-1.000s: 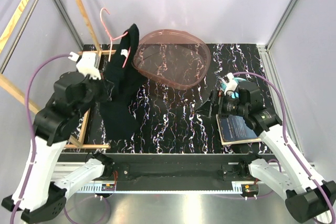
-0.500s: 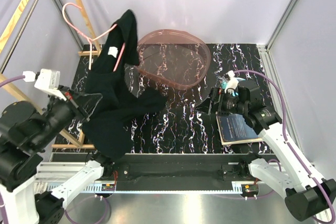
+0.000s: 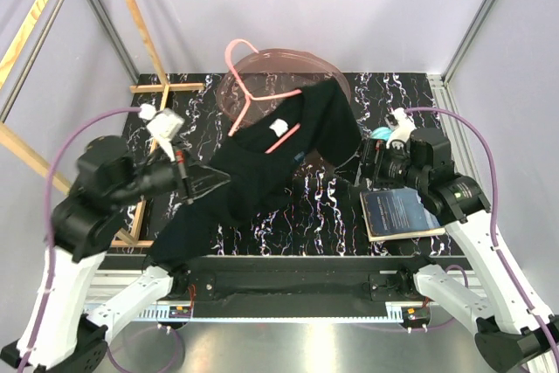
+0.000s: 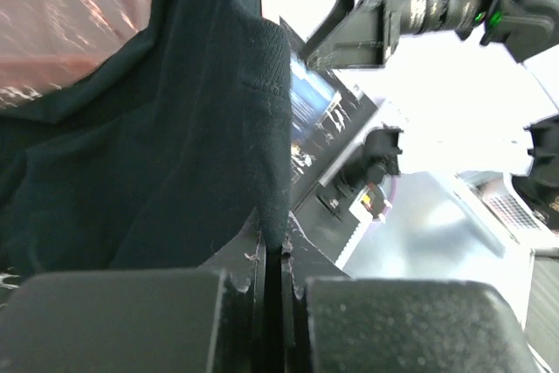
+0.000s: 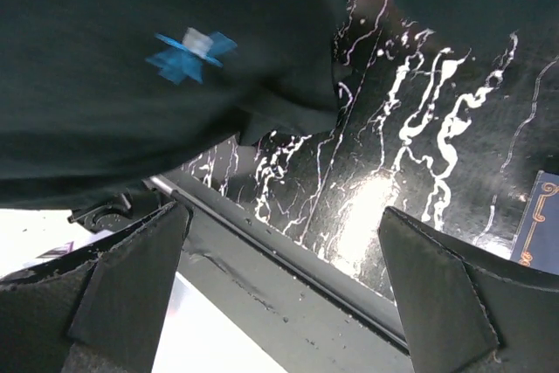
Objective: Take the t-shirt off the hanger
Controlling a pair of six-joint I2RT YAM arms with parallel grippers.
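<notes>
Frame (image 3: pixel 166 87): wooden bars at the table's (image 3: pixel 410 93) left edge, behind the left arm.
Left gripper (image 3: pixel 214 183): clenched on a fold of the t-shirt (image 3: pixel 262 172); in the wrist view the fingers (image 4: pixel 384 325) meet with cloth pinched between them.
T-shirt: black, hanging in a slant band from the near-left corner up toward the right, its far end in front of the basin (image 3: pixel 327 63). A white label (image 3: pixel 279 126) shows near its middle and a blue tag (image 5: pixel 190 54) on the right part.
Hanger (image 3: pixel 247 93): pink wire, tilted, hook over the basin; one arm runs into the shirt.
Right gripper (image 3: pixel 360 170): jaws spread wide, grasping nothing, just beside the shirt's right end.
Book (image 3: pixel 397 213): flat on the table beneath the right arm.
</notes>
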